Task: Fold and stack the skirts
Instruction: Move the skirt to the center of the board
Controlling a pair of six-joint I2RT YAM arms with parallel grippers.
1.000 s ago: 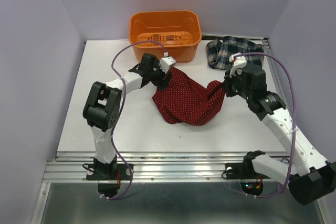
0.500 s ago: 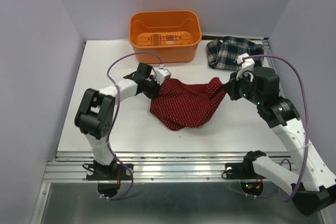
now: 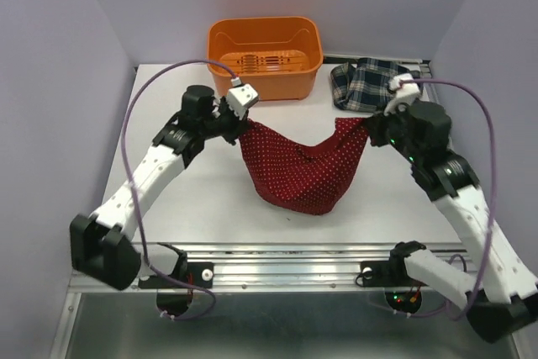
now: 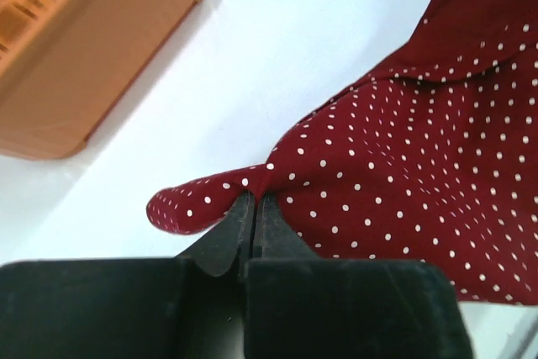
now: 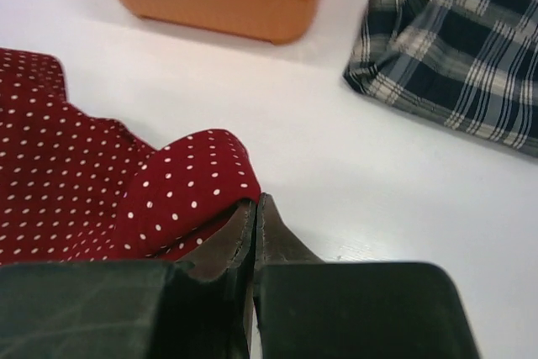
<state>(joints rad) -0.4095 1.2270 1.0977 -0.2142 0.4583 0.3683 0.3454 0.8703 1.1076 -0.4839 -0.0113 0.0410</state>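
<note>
Hanging between your two arms, the dark red dotted skirt (image 3: 303, 170) sagged in a wide curve over the white table (image 3: 168, 199). Whether its lowest fold touched the surface could not be told. Pale lavender walls (image 3: 67, 56) closed the table in on three sides, and a slotted metal rail (image 3: 294, 266) ran along its near edge.

Your left gripper (image 4: 254, 199) had its fingers pinched tight on one top corner of the skirt, with a small dotted lobe bunched just past the tips. Your right gripper (image 5: 255, 203) had its fingers clamped the same way on the opposite corner. The cloth was deep red with tiny white dots, creased in soft folds.

The plaid skirt (image 3: 370, 83), green-navy and white, lay crumpled at the far right of the table, near the orange plastic bin (image 3: 277, 81) and apart from the red one.
</note>
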